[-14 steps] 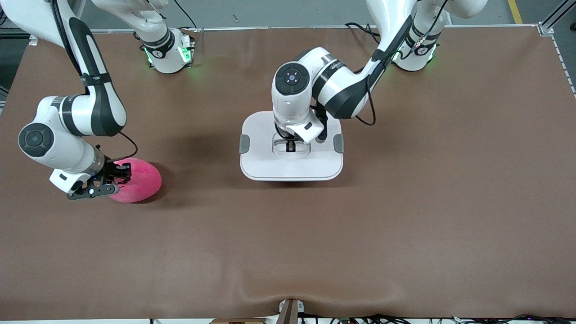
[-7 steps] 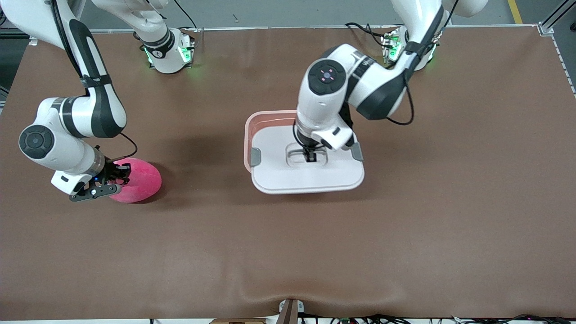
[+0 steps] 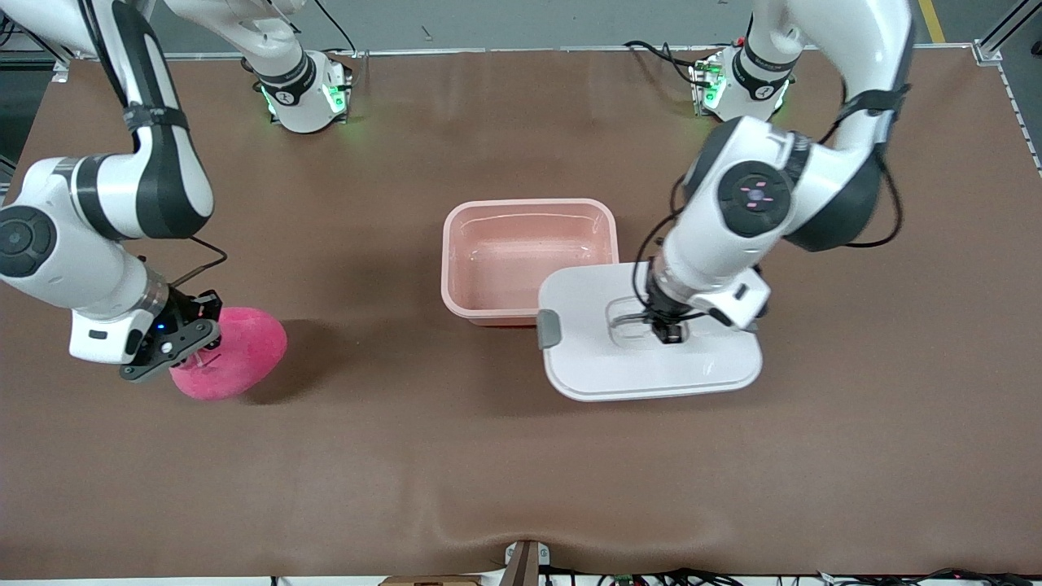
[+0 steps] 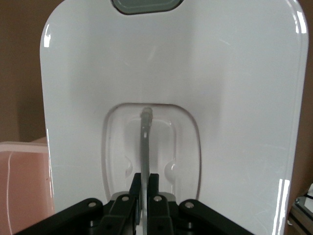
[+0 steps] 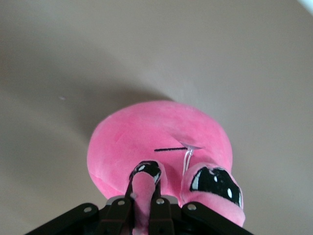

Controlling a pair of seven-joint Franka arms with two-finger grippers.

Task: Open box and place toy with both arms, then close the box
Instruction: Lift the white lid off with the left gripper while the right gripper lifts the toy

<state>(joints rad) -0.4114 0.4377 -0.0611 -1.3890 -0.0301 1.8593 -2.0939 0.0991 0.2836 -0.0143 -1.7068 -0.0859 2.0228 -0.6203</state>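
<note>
My desk [image 3: 521, 456] wears a brown mat with a soft ripple along the edge nearest the front camera. Grey floor [image 3: 505, 24] runs past the end where the bases stand, crossed by a yellow line [image 3: 932, 20]. Light falls evenly from above.

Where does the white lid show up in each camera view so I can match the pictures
Front view: white lid hangs from the left gripper, overlapping the open pink tub at its corner nearest the camera, toward the left arm's end.
Left wrist view: lid fills the frame, gripper shut on its handle.
Right wrist view: not in it; only the pink plush toy.
Shared landmark: the lid's recessed handle.
</note>
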